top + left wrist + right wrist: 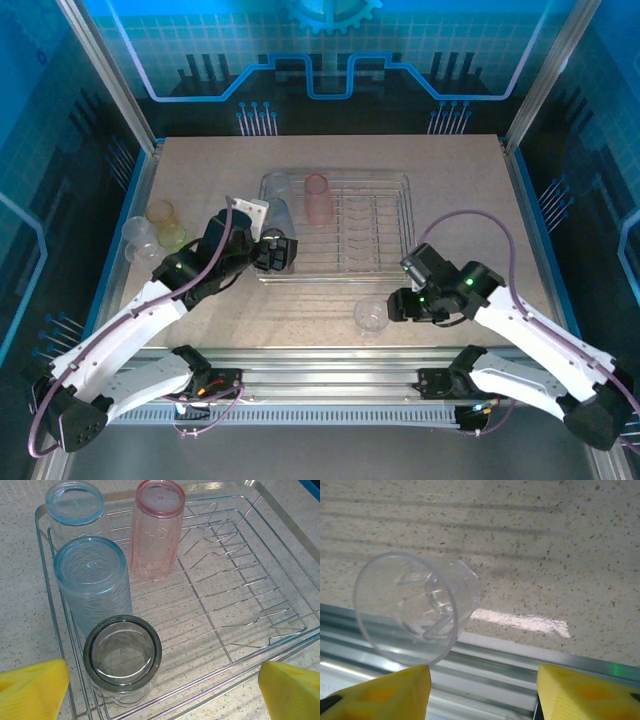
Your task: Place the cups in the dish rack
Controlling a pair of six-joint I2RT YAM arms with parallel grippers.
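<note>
Right gripper [484, 686]: fingertips cut off by the frame, jaws seen apart, nothing held. Clear cup [417, 607] is stood mouth-up just ahead, near the table [560, 555] edge. Left gripper [162, 680]: spread wide, empty, over dish rack [280, 630].

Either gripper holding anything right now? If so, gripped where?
Nothing is held. The left gripper is open above the smoky grey cup in the dish rack. The right gripper has its jaws apart, with the clear cup ahead of the fingertips, not between them.
</note>
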